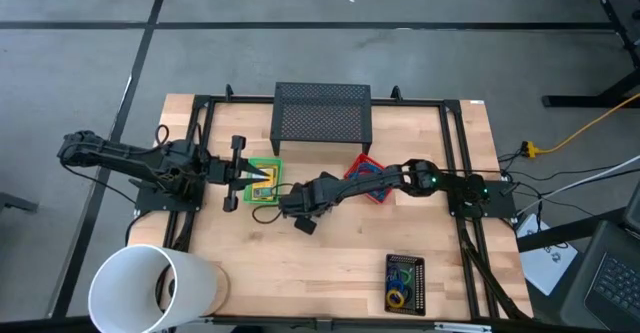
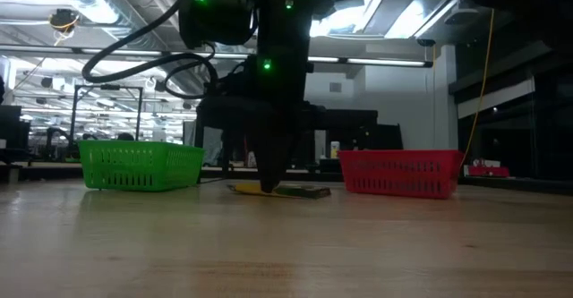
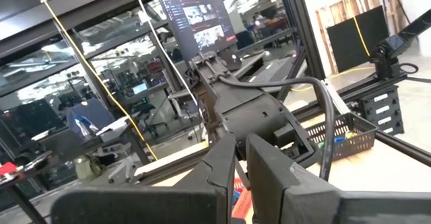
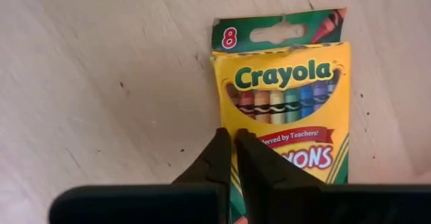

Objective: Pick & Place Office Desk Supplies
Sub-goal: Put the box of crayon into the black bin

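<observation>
Crayon box with a closed gripper at its edge

The flat yellow-and-green cardboard crayon box [image 4: 289, 96] lies on the wooden table [image 1: 330, 263] beside the green mesh tray [image 1: 268, 165]; light, stiff and thin, it is best gripped across an edge. The right gripper [image 4: 232, 158] stands closed against its long edge, though a firm hold is unclear; the left gripper [image 3: 241, 158], nearly closed and empty, hovers by the tray.
</observation>
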